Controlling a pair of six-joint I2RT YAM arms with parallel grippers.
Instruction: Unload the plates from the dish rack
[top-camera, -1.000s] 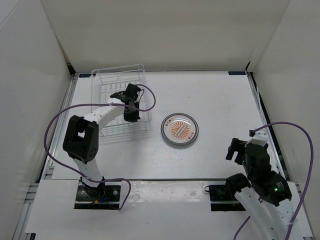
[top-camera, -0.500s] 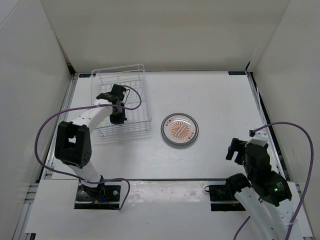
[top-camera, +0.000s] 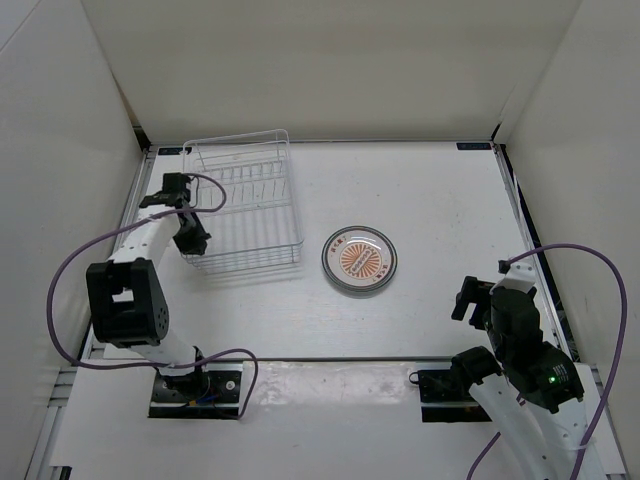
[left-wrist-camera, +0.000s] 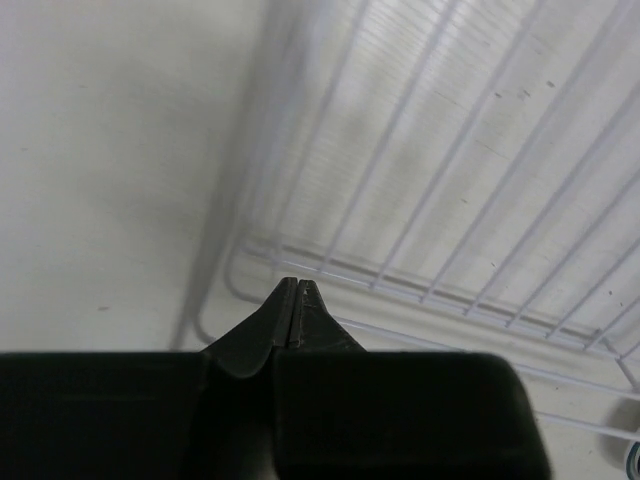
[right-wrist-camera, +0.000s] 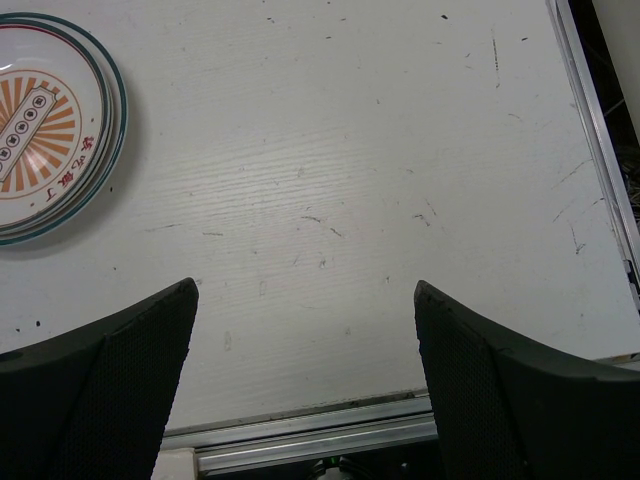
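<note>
The dish rack is a white wire basket at the back left, and no plate shows in it. The plate with the orange sunburst centre lies flat on the table to the right of the rack. It also shows in the right wrist view, where two rims are visible, as of stacked plates. I cannot tell a scalloped plate apart. My left gripper is shut and empty at the rack's near left corner; the left wrist view shows its tips over the rack's wires. My right gripper is open and empty.
White walls enclose the table on three sides. A metal rail runs along the table's near edge under the right gripper. The left arm's purple cable loops out to the left of the rack.
My left arm has swung left, from over the middle of the rack to its near left corner. The plate and the right arm have not moved.
</note>
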